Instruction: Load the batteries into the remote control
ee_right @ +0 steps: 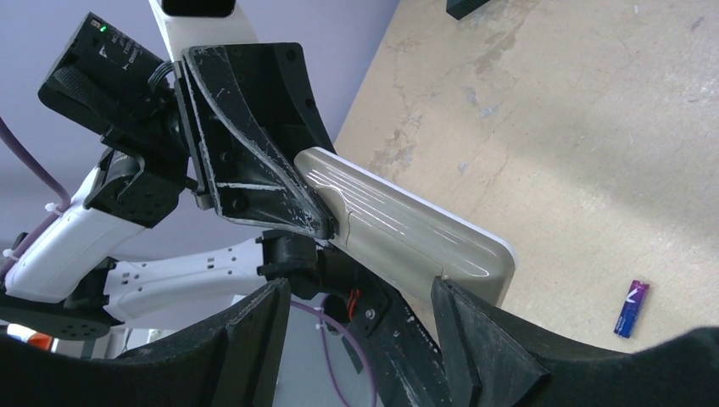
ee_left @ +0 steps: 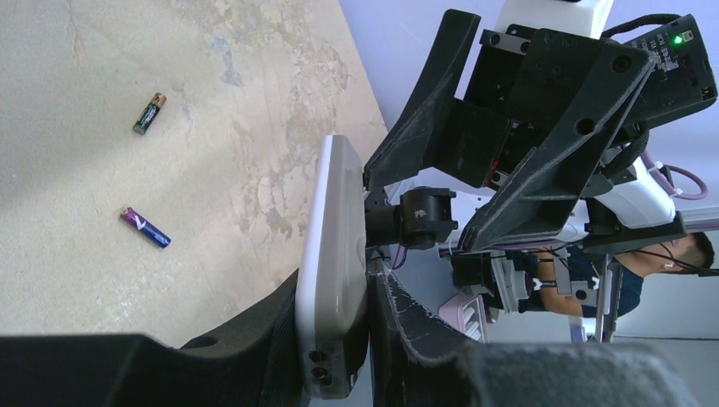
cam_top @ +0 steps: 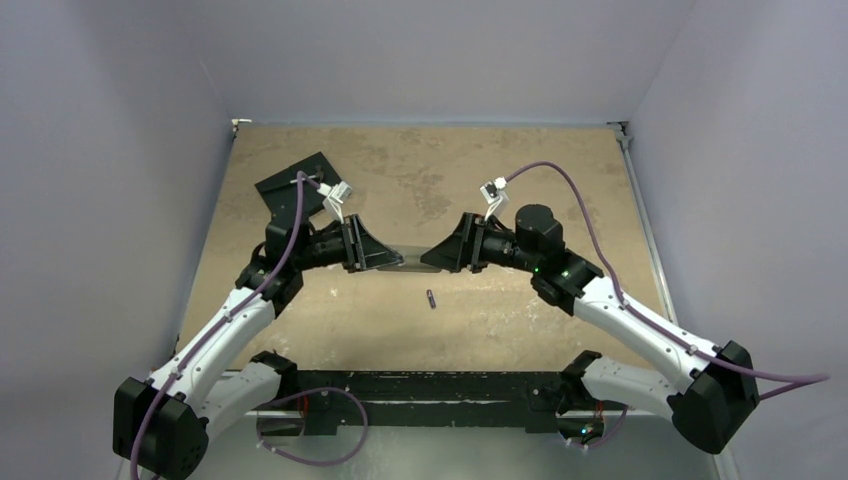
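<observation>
Top external view: a slim rectangular white-and-grey plastic remote control [cam_top: 410, 258] hangs above the mottled tan bench [cam_top: 450, 170]. It bridges the two arms, with its long axis running left to right, roughly parallel to the near edge.
Left claw: the left claw [ee_left: 333, 275] is closed narrow on one short end of the remote control, its rough black pads flat on the front and back.
Right claw: the right claw [ee_right: 360, 284] stands wide, with both fingers off to the grey back side of the free short end. I cannot tell whether either pad touches the shell.
Remote faces: the glossy, gently domed grey back is turned toward the right wrist camera. It has a fine cross seam that looks like the edge of the battery cover. The white front edge is turned to the bench.
Batteries: a thin cylindrical gold-tinted battery [ee_left: 149, 113] and a bluish-purple battery [ee_left: 144, 227] lie flat on the bench, apart from each other. Both sit lower than the remote control and toward the near edge, and neither is touched.
Deciding relation: the cover seam lies between the two claws, close to the left claw's hold. The right claw has nothing in it, so it is likely the one to work the cover or drop for a cell.
Handling: the smooth rounded shell may slip in a pinch, and the small round cells will probably roll on the hard bench.
</observation>
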You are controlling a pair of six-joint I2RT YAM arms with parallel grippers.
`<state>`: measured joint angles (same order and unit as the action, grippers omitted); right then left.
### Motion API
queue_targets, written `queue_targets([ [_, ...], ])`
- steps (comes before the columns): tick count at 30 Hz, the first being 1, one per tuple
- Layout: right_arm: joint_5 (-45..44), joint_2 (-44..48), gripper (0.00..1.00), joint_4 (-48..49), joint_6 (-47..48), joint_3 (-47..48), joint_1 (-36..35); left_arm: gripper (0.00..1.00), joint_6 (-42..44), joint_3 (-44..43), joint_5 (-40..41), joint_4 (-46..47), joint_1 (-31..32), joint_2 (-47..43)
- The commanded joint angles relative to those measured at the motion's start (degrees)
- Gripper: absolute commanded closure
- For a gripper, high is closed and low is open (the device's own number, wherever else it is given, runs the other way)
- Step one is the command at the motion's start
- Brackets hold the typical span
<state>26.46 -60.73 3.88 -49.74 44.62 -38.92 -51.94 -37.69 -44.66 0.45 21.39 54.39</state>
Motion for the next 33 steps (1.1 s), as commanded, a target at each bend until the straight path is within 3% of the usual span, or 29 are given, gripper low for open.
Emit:
queue_targets([
  [1, -1.2, 1.6, 0.3, -1.1, 1.6, 0.5, 0.2, 1.0, -1.5, 0.3, -1.6, 4.6, -0.1, -0.6],
  [33, -4.2, 1.6, 0.3, -1.7, 2.1, 0.6, 0.2, 1.0, -3.9, 1.0, -2.8, 7.0, -0.1, -1.5],
])
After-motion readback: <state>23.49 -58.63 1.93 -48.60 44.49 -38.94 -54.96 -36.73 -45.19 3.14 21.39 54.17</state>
